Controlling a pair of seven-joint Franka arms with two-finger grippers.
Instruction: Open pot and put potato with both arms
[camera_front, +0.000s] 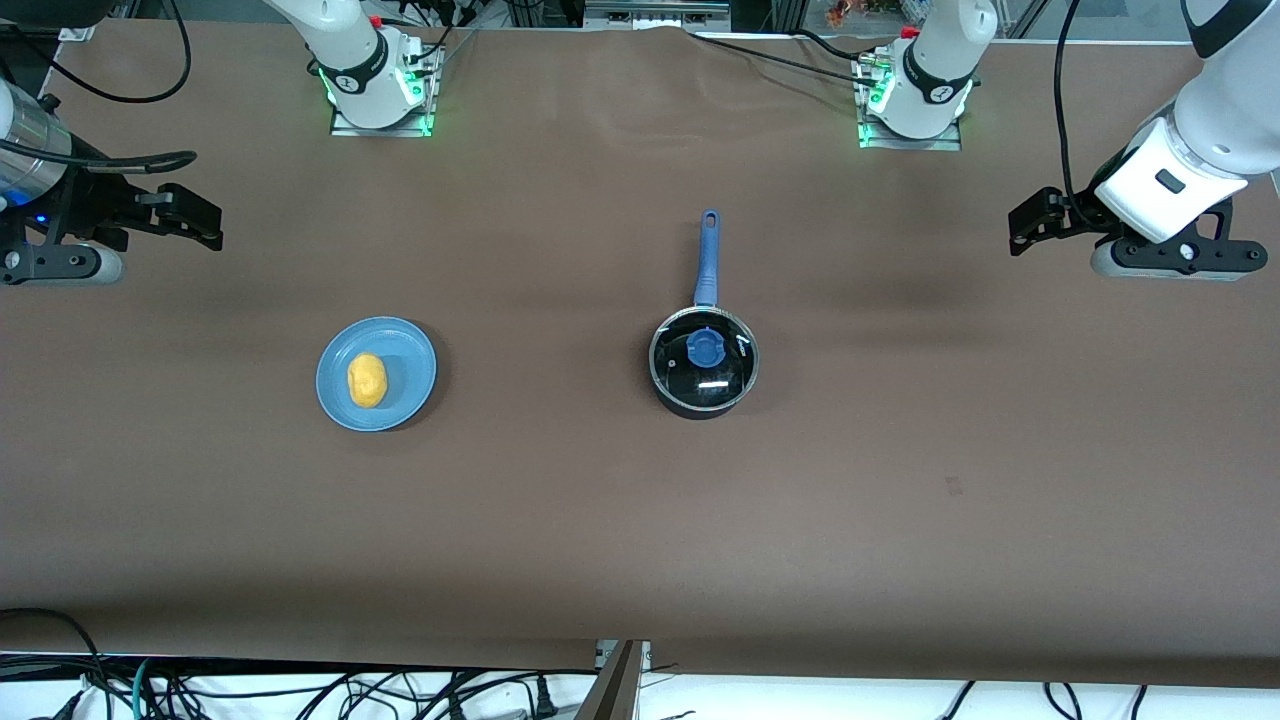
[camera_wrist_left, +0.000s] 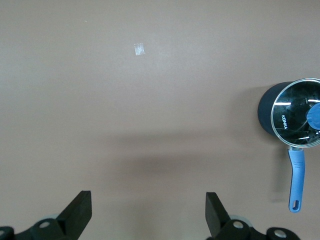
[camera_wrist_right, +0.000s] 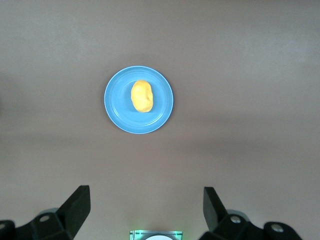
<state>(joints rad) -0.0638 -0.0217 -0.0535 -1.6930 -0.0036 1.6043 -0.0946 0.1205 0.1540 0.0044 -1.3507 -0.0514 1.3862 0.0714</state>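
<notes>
Front view: left claw (camera_front: 1018, 228) and right claw (camera_front: 212, 225), both spread wide and empty, hang over the brown surface (camera_front: 900, 480). Lidded pot (camera_front: 704, 362) stands mid-surface; toward the right arm's end, potato (camera_front: 367, 380) on blue plate (camera_front: 345, 404).

Bare table (camera_front: 560, 500) between plate (camera_front: 338, 400) — pot (camera_front: 703, 390)

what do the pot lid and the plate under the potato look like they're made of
The pot lid looks like clear glass in a thin metal rim: it shows bright reflections and the dark interior through it; its blue knob is probably plastic. The plate under the potato is matte light blue, likely plastic, possibly glazed ceramic.
</notes>
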